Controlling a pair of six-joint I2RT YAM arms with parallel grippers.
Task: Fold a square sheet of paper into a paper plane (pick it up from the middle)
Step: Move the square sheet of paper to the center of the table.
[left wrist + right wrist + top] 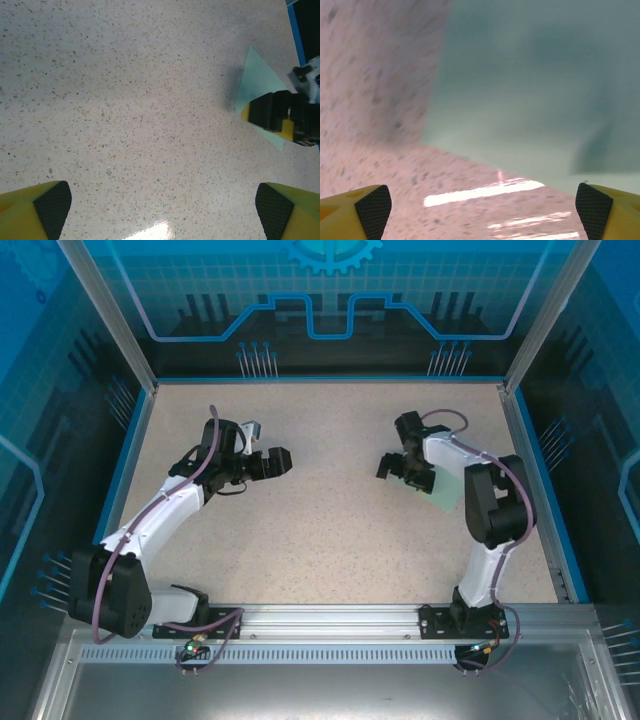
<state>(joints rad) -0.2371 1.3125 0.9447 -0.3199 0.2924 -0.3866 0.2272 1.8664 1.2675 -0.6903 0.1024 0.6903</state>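
Pale mint green, thin and flat, the square sheet of paper (447, 490) lies on the right side of the table (330, 530), partly hidden under the right arm. The right gripper (396, 470) hangs just over its near edge with the jaws spread wide and nothing between them. In its wrist view one corner of the sheet lies ahead of the fingers, on the stone. The left gripper (277, 465) is also wide open and empty, well apart from the sheet and turned toward it.

I judge that the step in hand is the first pick-up, and no fold is begun. To do it well, the right gripper should go further over the sheet until its middle lies between the fingers. Then it should come down straight. The black ribbed pads (372, 207) should press lightly and draw together, so that the paper rises in a small ridge to pinch.

The table top is smooth, speckled beige with a glossy shine, so the sheet may slide instead of bending. Whether the sheet has a crease, I cannot tell.
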